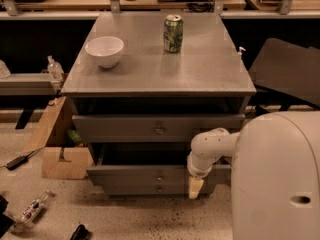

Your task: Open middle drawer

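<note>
Grey metal middle drawer (135,174) sits below the top drawer (120,128), its front standing forward with a dark gap above. Judgement: opening is partly done. Gripper (195,186) hangs at the front's right end; its opening cannot be determined, but nothing is held yet. Next move calls for a straight outward pull. Robot body (280,184) hides the drawers' right ends.

**Cabinet top and floor**

The grey cabinet top (205,69) carries a white bowl (104,51) at the left and an upright green can (173,33) further back, well apart. On the floor (135,216) lie a cardboard box (62,159) and a small bottle (32,209). The gripper (195,187) hangs low, near the floor.
</note>
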{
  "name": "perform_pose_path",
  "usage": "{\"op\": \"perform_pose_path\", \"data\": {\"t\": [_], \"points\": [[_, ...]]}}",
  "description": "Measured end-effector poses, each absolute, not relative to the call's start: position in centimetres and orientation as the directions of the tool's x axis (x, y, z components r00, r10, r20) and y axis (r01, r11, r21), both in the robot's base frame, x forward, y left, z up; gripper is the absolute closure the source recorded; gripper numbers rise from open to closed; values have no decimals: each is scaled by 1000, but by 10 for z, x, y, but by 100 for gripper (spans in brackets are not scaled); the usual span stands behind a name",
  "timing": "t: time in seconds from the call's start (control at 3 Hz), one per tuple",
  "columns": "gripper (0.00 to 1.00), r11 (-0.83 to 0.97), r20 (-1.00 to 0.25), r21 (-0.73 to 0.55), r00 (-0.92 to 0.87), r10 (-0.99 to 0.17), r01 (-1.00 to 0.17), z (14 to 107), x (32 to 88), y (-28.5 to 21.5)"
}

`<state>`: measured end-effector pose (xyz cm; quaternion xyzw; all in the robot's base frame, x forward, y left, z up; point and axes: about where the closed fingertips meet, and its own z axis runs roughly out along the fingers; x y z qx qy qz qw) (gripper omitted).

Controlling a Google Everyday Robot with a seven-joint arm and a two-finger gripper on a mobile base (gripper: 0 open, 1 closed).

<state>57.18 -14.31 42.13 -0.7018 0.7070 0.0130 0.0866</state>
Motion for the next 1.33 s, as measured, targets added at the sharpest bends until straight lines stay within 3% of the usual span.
{"op": "perform_pose_path", "data": {"t": [0.33, 1.0, 1.33], "points": [[46, 60, -144, -27, -56, -988, -998, 405, 557, -146], [93, 84, -141, -4, -83, -987, -996, 405, 546, -147], [100, 84, -141, -4, -83, -987, -996, 405, 546, -147]]}}
